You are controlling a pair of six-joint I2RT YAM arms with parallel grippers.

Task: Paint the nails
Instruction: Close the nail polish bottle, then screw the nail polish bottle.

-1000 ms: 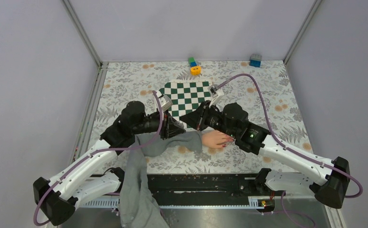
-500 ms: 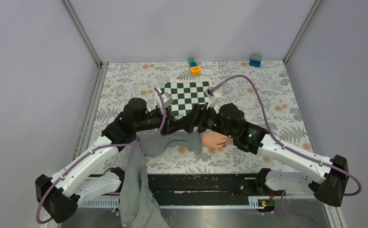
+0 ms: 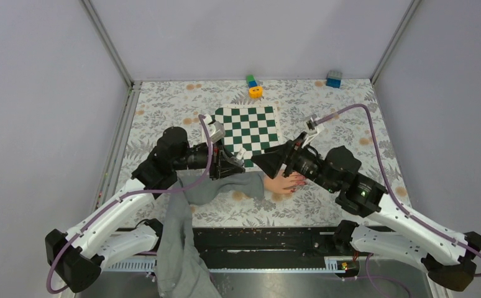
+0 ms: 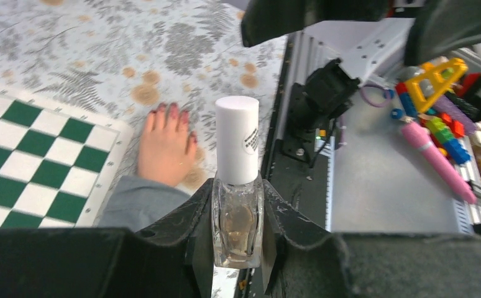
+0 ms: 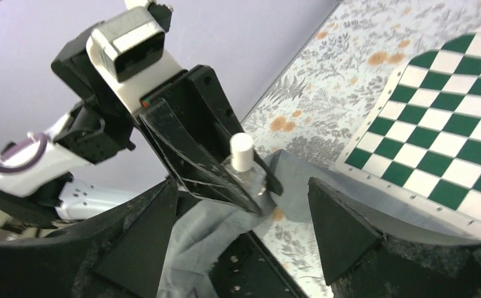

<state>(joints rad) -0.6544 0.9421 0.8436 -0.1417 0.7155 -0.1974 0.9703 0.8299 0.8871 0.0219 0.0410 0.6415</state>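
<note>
Right gripper (image 3: pixel 268 162) has opened and drawn back from the bottle (image 4: pixel 238 233). Left gripper (image 4: pixel 238 205) clamps the bottle, white cap (image 4: pixel 237 139) fitted; painting the nails (image 4: pixel 173 113) cannot start yet.

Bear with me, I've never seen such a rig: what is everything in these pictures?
Two robot arms are bolted to a floral table. One picture looks down from above; the other two come from a camera on each wrist. On the table lie a checkered mat, small toy blocks at the far edge, and a pale hand in a grey sleeve, its nails dark red. The left tool is shut on a clear bottle with a white cap. The right tool is open, holding nothing.
</note>
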